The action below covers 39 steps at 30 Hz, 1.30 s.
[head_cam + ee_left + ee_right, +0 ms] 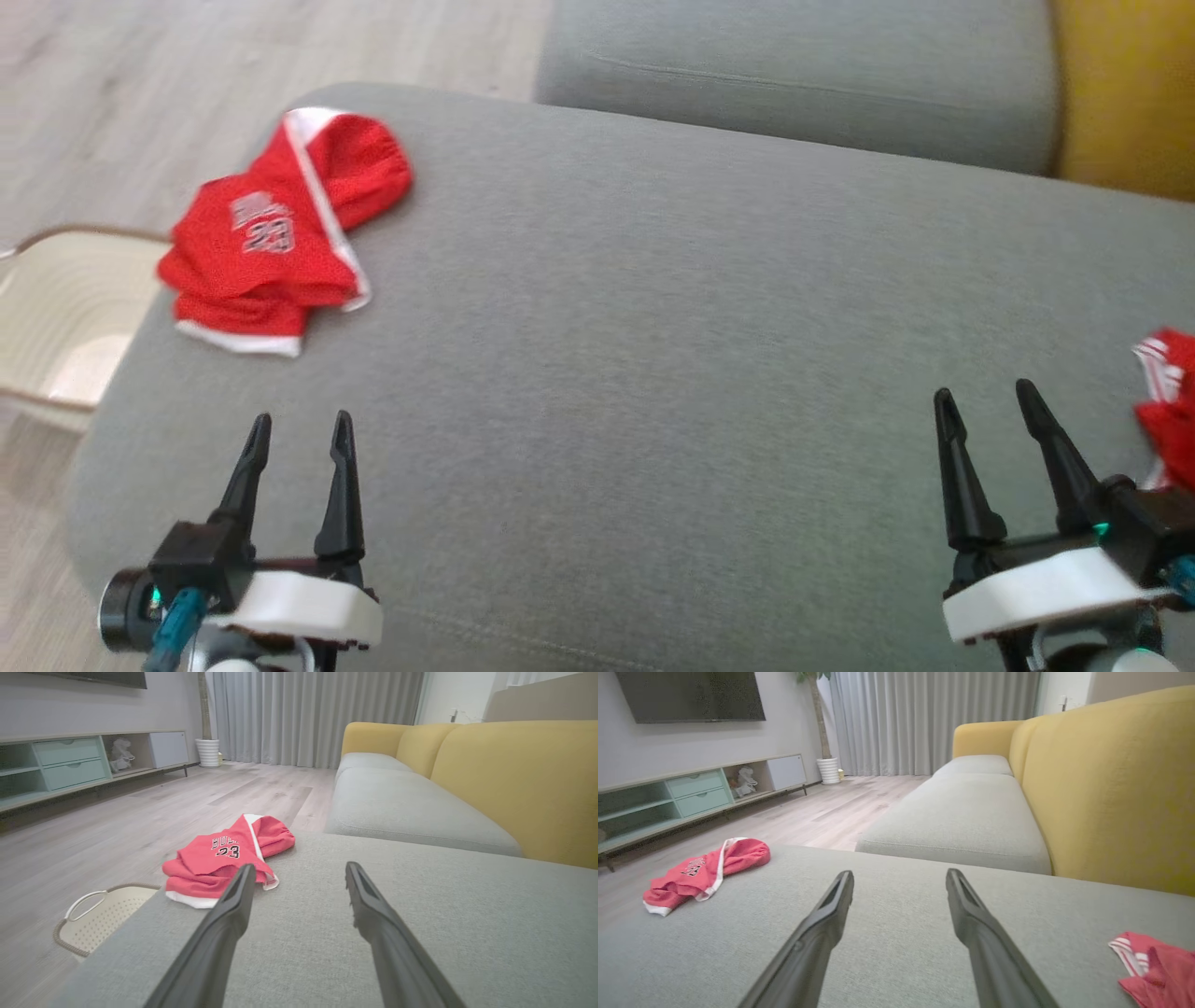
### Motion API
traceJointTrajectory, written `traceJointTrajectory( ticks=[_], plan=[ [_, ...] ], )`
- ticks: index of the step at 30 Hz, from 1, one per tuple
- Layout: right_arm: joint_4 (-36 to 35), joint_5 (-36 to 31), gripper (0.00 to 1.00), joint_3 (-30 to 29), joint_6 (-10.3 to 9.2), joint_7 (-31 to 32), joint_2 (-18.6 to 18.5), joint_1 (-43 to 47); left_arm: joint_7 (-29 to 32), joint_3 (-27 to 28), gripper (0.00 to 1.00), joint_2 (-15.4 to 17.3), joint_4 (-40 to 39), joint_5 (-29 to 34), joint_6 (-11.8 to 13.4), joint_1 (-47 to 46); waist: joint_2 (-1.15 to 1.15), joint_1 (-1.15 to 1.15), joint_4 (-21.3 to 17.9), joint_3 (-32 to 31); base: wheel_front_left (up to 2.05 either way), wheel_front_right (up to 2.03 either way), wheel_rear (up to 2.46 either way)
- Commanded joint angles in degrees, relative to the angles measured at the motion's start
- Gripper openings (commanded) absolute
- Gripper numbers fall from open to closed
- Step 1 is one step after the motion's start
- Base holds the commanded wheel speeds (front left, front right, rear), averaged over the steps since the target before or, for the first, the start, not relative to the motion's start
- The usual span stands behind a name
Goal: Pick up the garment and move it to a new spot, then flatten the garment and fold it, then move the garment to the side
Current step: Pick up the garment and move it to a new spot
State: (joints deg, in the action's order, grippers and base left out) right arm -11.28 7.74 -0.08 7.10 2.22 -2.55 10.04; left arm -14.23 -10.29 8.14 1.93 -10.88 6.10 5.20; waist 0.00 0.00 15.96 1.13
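Head view: red jersey [280, 238] lies bunched at the upper left of the grey sofa seat [653, 327].
Left gripper [302, 418] at lower left and right gripper [983, 388] at lower right – both empty, fingers spread wide – with another red garment [1167, 392] at the right edge.

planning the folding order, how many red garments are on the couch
2. One red jersey lies bunched at the far left corner of the grey cushion. A second red garment sits at its right edge, cut off by the frame; more may lie beyond.
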Motion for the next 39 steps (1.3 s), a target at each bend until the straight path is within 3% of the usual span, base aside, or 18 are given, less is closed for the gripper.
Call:
traceJointTrajectory(
  ticks=[1, 15, 23, 30, 32, 33, 39],
  plan=[
    [-2.80, 0.28, 1.00, 1.75, 0.39, 0.20, -0.32, -1.46, -0.61, 2.22, 1.00, 0.27, -2.26, -0.20, 0.38, -2.42, 0.00, 0.00, 2.60, -0.08, 0.00, 0.00, 0.00],
    [-5.36, -0.01, 1.00, 2.81, 0.39, 1.23, -0.32, -2.05, -0.75, 3.63, 1.00, 0.40, -3.24, -0.50, 0.27, -2.74, 0.00, 0.00, 5.40, 2.38, 0.00, 0.00, 0.00],
    [-8.41, -2.38, 1.00, 2.88, 0.39, 4.28, -0.32, -5.50, -0.76, 6.50, 1.00, -0.55, 0.25, -2.58, -0.96, -10.82, 0.00, 0.00, 4.42, 11.36, 0.00, 0.00, 0.00],
    [-12.16, -6.20, 1.00, 3.22, 0.39, 7.77, -0.32, -9.69, -0.76, 9.78, 1.00, -0.60, 12.71, -5.41, -3.81, -24.45, 0.00, 0.00, 2.90, 21.33, 0.00, 0.00, 0.00],
    [-13.02, -7.10, 1.00, 3.40, 0.39, 8.64, -0.33, -10.93, -0.76, 10.66, 1.00, 0.07, 18.68, -6.08, -5.13, -29.53, 0.00, 0.00, 2.36, 23.97, 0.00, 0.00, 0.00],
    [-13.63, -7.67, 1.00, 3.53, 0.39, 9.17, -0.42, -12.11, -0.76, 11.17, 1.00, 0.92, 25.34, -6.60, -6.43, -34.35, 0.00, 0.00, 1.85, 26.14, 0.00, 0.00, 0.00],
    [-13.80, -8.06, 1.00, 4.07, 0.39, 9.56, -0.63, -14.65, 0.52, 11.46, 1.00, 3.86, 46.59, -7.98, -9.68, -47.05, 0.00, 0.00, 0.32, 29.88, 0.00, 0.00, 0.00]
  ],
)
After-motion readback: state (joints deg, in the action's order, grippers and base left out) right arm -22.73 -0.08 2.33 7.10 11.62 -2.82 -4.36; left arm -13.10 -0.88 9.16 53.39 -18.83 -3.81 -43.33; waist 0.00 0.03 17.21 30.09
